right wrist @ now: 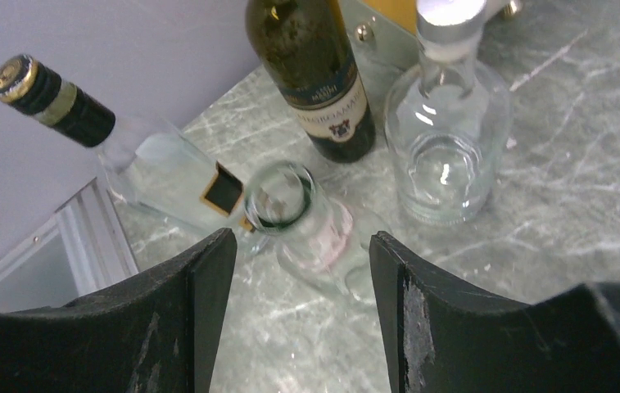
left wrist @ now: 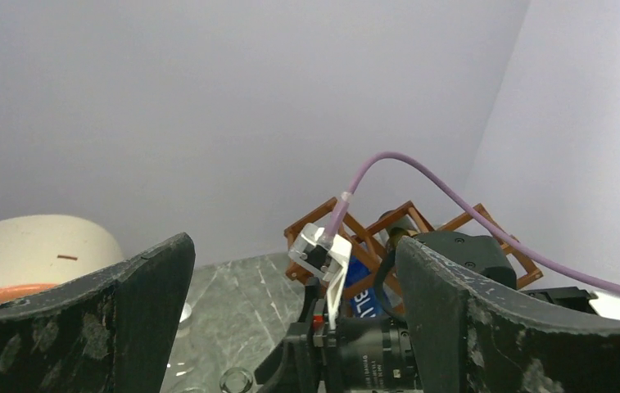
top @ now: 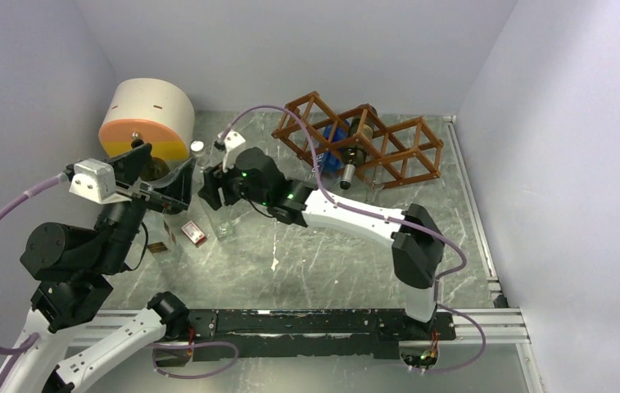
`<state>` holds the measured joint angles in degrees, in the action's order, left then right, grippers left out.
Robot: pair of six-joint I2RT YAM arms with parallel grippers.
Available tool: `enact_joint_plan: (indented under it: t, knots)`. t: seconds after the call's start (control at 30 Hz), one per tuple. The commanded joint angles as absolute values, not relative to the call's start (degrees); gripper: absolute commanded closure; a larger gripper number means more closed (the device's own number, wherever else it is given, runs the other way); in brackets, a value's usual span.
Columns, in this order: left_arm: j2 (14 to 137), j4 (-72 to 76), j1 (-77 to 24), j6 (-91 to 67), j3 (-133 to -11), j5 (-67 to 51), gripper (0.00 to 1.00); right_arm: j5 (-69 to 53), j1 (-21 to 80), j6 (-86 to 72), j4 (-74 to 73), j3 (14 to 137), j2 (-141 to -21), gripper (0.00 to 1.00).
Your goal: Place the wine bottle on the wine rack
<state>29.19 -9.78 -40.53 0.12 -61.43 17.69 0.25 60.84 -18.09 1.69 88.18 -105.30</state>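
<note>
1. Standing on the grey marbled table [right wrist: 552,205], the wine bottle [right wrist: 314,82], dark green with a blue-banded label, is sitting straight ahead of the right gripper [right wrist: 300,237] and beyond its tips, untouched.
2. The right gripper is hanging over the bottles with its jaws parted and gripping nothing.
3. A clear open-mouthed bottle [right wrist: 280,196] is sitting nearer, its mouth lined up with the gap just past the fingertips.
4. A round clear bottle with a silver cap [right wrist: 450,139] is standing just right of the wine bottle, and a squarish clear bottle with a black foil top [right wrist: 167,180] is standing on the left.
5. The left gripper [left wrist: 294,244] is hovering raised beside them, spread wide and empty.
6. The wine rack [top: 380,135] is resting well apart at the back of the table, already cradling a blue item [top: 335,139] and a dark bottle [top: 355,151].
</note>
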Motion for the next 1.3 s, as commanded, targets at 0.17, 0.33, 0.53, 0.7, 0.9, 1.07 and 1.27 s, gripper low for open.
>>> enact_joint_plan:
  t: [0.17,0.33,0.53,0.7,0.9,1.07,1.27]
  knots:
    - [29.44,-13.6,-40.32,-1.18,-62.77,24.5,0.04,6.77,63.38,-9.91,-0.55,97.89,-112.45,0.47]
    - [30.45,-14.33,-40.26,-1.64,-63.11,25.07,0.04,10.78,64.17,-6.53,2.6,96.49,-112.21,0.7]
    - [31.63,-16.09,-40.27,-1.97,-63.69,24.03,0.04,15.78,64.95,-4.13,7.13,91.65,-106.97,0.9]
    - [33.84,-16.85,-40.33,-1.55,-63.2,17.41,0.04,19.88,64.89,-2.9,11.74,82.61,-97.59,0.95]
    - [36.84,-17.39,-40.31,-1.6,-61.61,14.11,0.04,25.83,63.87,-3.08,13.92,69.63,-83.13,0.96]
    - [36.85,-12.97,-40.3,-1.99,-54.24,9.74,0.04,30.75,63.31,-4.85,12.01,62.85,-72.94,0.96]
    - [38.85,-2.07,-40.27,-2.01,-42.08,-3.79,0.04,31.86,63.32,-6.16,7.6,60.36,-63.72,0.97]
